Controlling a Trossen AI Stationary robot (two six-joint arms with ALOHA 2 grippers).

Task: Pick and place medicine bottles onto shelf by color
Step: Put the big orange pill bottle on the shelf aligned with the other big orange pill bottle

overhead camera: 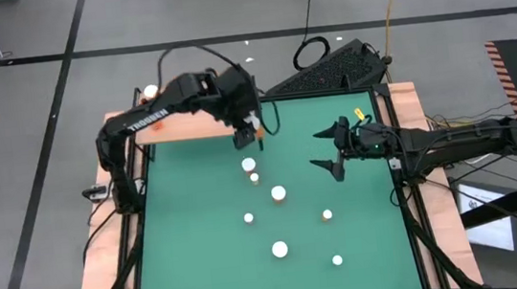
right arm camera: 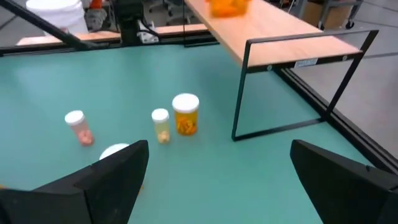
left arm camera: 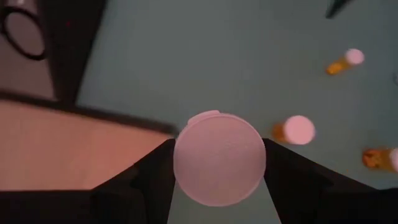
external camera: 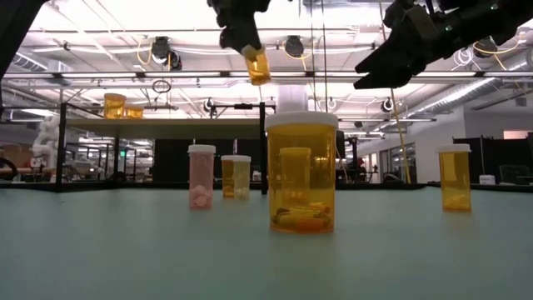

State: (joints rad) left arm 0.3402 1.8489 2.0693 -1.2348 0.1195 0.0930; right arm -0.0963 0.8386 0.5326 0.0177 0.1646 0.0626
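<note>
Left gripper (overhead camera: 247, 136) is up in the air beside the shelf (overhead camera: 189, 123) edge, fingers (left arm camera: 152, 177) half closed around a white-capped bottle (left arm camera: 219, 157), cap wedged snug between the two pads. Right gripper (overhead camera: 327, 150) hovers over the green mat (overhead camera: 192, 248), fingers spread wide, nothing between them. More bottles stand on the mat below and ahead of those open fingers, one orange bottle (right arm camera: 185, 113) nearest the shelf post

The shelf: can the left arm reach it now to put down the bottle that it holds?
Probably yes. The left gripper holds a white-capped bottle in the air just beside the shelf. Nothing stands between them, and the board near it looks bare. The right gripper waits open, away over the mat.
</note>
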